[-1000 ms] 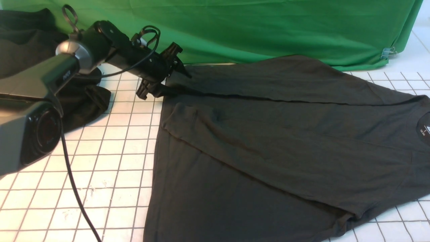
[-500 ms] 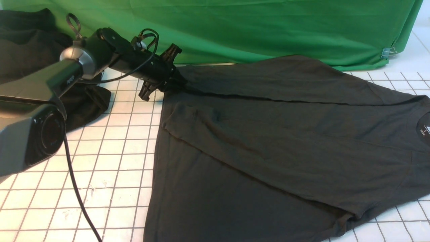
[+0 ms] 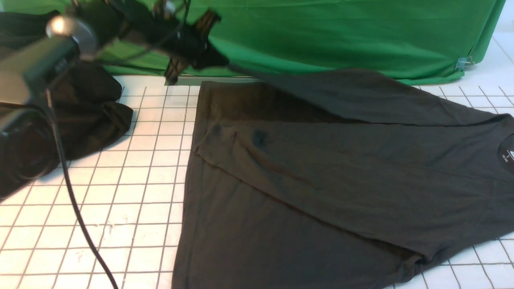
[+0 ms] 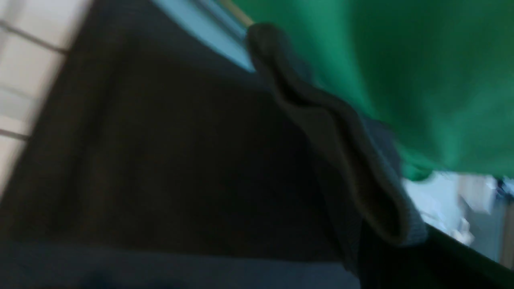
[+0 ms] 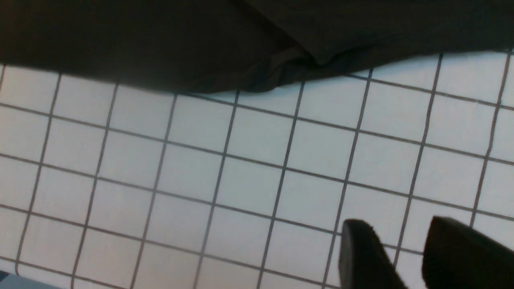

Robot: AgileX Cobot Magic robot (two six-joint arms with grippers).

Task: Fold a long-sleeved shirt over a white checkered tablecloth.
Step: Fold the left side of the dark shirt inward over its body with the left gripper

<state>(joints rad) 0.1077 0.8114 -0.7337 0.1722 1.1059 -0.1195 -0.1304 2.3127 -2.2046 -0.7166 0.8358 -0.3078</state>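
Long-sleeved shirt [image 3: 321, 180]: its far cuff is pinched in the closed left gripper [image 3: 219, 62], upper left of the front view, held clear of the table, probably to fold it over. The matte charcoal cotton drapes limp across the white checkered tablecloth [image 3: 132, 192], centre and right. The right gripper [image 5: 399, 230] hangs slightly parted, empty.

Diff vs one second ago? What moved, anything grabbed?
The left gripper closed on the shirt at its far cuff and rose, lifting that sleeve off the shirt's body in front of the green sheet. The rest of the shirt, the black cloth heap and the green sheet stayed put.
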